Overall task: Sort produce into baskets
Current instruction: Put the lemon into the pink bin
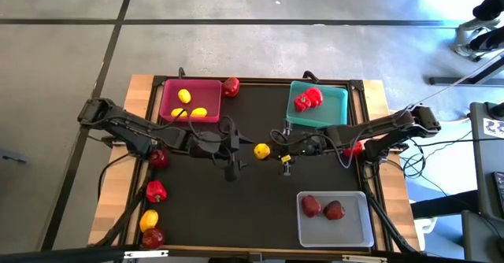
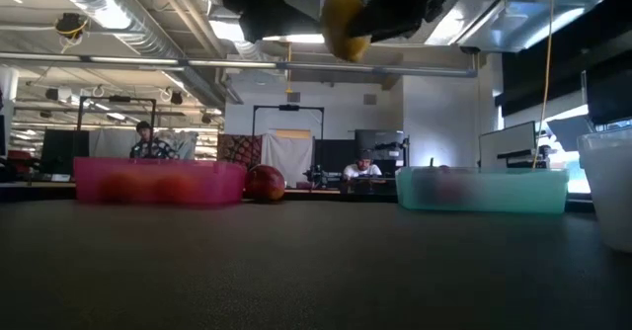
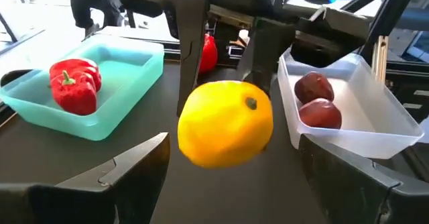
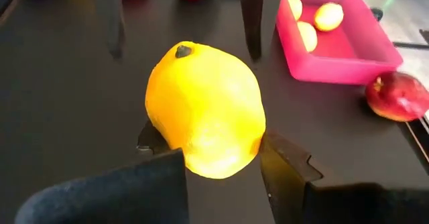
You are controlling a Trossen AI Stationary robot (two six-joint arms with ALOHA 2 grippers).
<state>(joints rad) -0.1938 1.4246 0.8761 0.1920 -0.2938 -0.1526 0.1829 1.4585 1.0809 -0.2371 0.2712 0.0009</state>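
Two dark arms are meeting over the middle of a black tabletop [image 1: 236,208] in the overhead view, with a yellow lemon [image 1: 261,150] sitting between the left claw [image 1: 236,148] and the right claw [image 1: 285,154]. Also from above, the pink basket [image 1: 167,98] is holding three lemons, the teal basket [image 1: 339,98] is holding two red peppers [image 1: 308,99], and the clear basket [image 1: 354,233] is holding two dark apples. Left to sort are an apple [image 1: 231,87] beside the pink basket, plus an apple, a pepper, a lemon and another apple lying along the left edge, and something red under the right arm; the sorting is looking roughly half done. In the level view, the lemon [image 2: 345,26] is hanging high above the tabletop, the pink basket [image 2: 158,182] and teal basket [image 2: 482,189] are standing behind, and people are sitting far off in the room. In the left wrist view, the left claw's fingers [image 3: 144,163] are standing wide apart around the lemon [image 3: 225,123], not touching it, while the other arm's fingers are clamping it from behind. In the right wrist view, the right claw [image 4: 218,160] is pinching the lemon [image 4: 204,119] firmly, and the pink basket [image 4: 362,53] is lying beyond.
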